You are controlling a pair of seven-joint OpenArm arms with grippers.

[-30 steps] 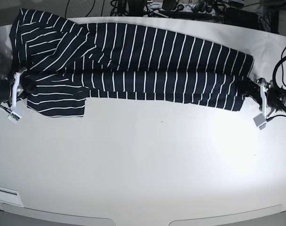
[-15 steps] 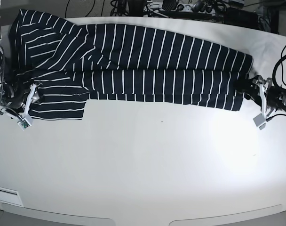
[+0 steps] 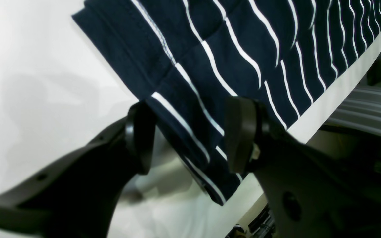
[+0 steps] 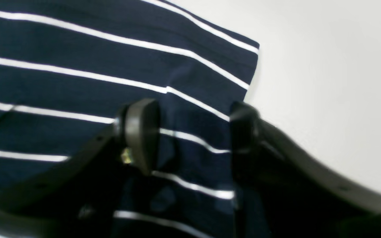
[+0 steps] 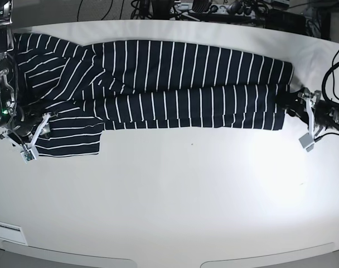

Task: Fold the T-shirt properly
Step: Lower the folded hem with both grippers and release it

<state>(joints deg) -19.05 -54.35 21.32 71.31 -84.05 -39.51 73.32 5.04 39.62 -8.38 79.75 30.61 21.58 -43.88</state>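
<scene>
The T-shirt (image 5: 158,84) is laid across the far half of the white table (image 5: 175,195) as a long band in the base view, running from about nine o'clock to three o'clock, with a lengthwise fold already doubled over and one sleeve (image 5: 69,137) left sticking out toward the near side at the nine o'clock end. At that end the right gripper (image 5: 33,134) is seen in its wrist view with jaws parted over the striped cloth near the sleeve corner (image 4: 250,49); the pads (image 4: 142,132) stand apart and nothing is pinched between them, so the cloth is judged released. At the three o'clock end the left gripper (image 5: 295,103) is likewise spread wide, the hem corner (image 3: 217,195) lying between the pads (image 3: 240,132) without being squeezed. The fabric is judged light, limp and thin: it will sag and drape from any point of hold, it is not fragile, and doubled layers may slide over one another on the smooth table. A hold is best taken at corners or along the hem, where the stitched edge is thicker and all layers can be caught together; the loose sleeve is probably best taken at its outer corner and carried inward over the band.
</scene>
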